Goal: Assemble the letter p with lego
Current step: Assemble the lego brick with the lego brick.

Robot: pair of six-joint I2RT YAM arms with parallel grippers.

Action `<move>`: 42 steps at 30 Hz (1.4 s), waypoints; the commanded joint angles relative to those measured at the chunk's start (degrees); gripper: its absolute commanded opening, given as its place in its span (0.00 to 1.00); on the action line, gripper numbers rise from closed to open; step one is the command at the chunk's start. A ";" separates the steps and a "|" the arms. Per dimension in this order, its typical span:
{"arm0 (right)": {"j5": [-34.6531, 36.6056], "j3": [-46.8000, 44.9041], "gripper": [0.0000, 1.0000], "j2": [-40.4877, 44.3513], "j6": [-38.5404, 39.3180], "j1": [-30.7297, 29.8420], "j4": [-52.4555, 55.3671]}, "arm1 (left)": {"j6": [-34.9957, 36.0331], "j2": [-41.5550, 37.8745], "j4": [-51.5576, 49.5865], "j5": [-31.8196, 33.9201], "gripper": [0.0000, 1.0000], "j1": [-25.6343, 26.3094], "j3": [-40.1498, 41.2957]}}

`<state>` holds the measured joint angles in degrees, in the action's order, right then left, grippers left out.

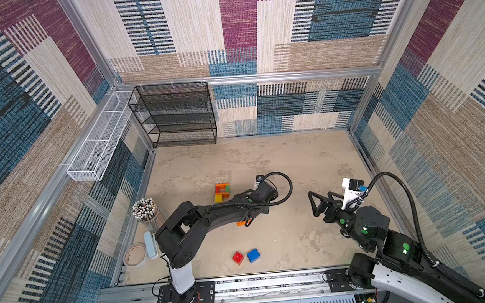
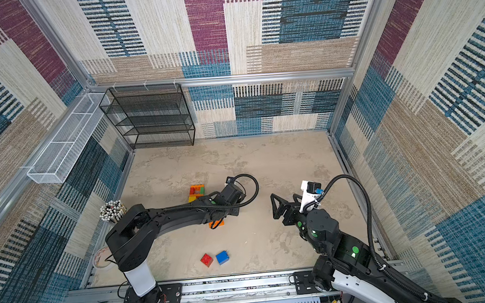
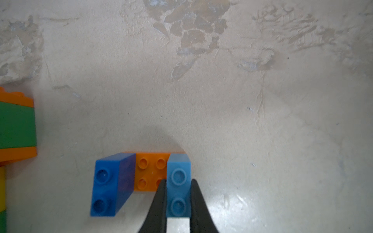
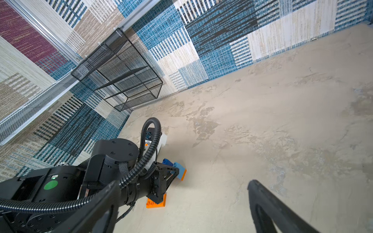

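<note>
Between the left arm's (image 1: 210, 214) jaws, clamped on its sides, sits the light blue brick (image 3: 178, 189), atop one end of a long orange brick (image 3: 151, 173) whose length runs jaw to jaw. Just beyond stands the part-built letter (image 1: 222, 192); the right arm's (image 1: 370, 228) jaws, farther off, gape empty.

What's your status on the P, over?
Left claw shut on light blue brick, seated on orange brick. Right claw open, holding nothing. Dark blue brick close alongside.
</note>
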<state>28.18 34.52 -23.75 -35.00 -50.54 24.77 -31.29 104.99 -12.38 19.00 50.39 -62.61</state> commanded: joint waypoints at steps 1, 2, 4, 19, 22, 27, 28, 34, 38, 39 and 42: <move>1.25 0.83 1.00 -0.37 1.41 0.01 0.02 | -2.81 1.72 -10.35 -8.21 0.00 0.05 0.76; 1.24 0.81 1.00 -0.70 1.51 0.05 0.09 | -2.89 1.48 -10.66 -8.32 0.00 0.06 0.37; 1.25 0.94 1.00 -1.19 1.78 0.01 0.17 | -3.03 0.71 -12.19 -8.02 0.00 -0.02 -0.71; 2.11 1.53 1.00 -1.21 3.70 0.02 0.10 | -6.37 -0.55 -18.90 -4.59 0.04 1.90 -5.65; 2.14 1.69 1.00 -1.83 4.64 0.03 -0.22 | -6.08 -1.07 -18.86 -4.63 0.12 2.08 -6.29; 0.85 1.64 1.00 -3.96 7.77 0.01 -1.66 | -5.29 -2.73 -18.99 -5.20 0.28 2.00 -7.21; 0.37 1.52 1.00 -4.38 8.99 0.01 -2.21 | -5.07 -3.43 -18.83 -5.41 0.31 2.02 -7.18; -6.87 1.03 1.00 -9.86 23.37 0.01 -8.24 | -3.72 -14.04 -16.44 -5.65 0.49 1.44 -3.11; -15.11 1.67 1.00 -17.56 32.79 0.09 -12.02 | -2.26 -26.97 -16.53 -2.00 0.54 -1.36 2.97; -17.53 1.95 1.00 -20.09 34.48 0.09 -13.10 | -1.87 -30.89 -17.00 -0.63 0.56 -2.46 5.00; -26.85 4.98 0.99 -28.14 39.06 0.18 -14.38 | -0.56 -40.99 -18.84 -1.20 0.60 -8.20 9.00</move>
<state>11.90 37.65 -48.12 -3.73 -50.39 15.44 -34.20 69.43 -29.19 16.21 45.36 -55.83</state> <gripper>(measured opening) 0.996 0.595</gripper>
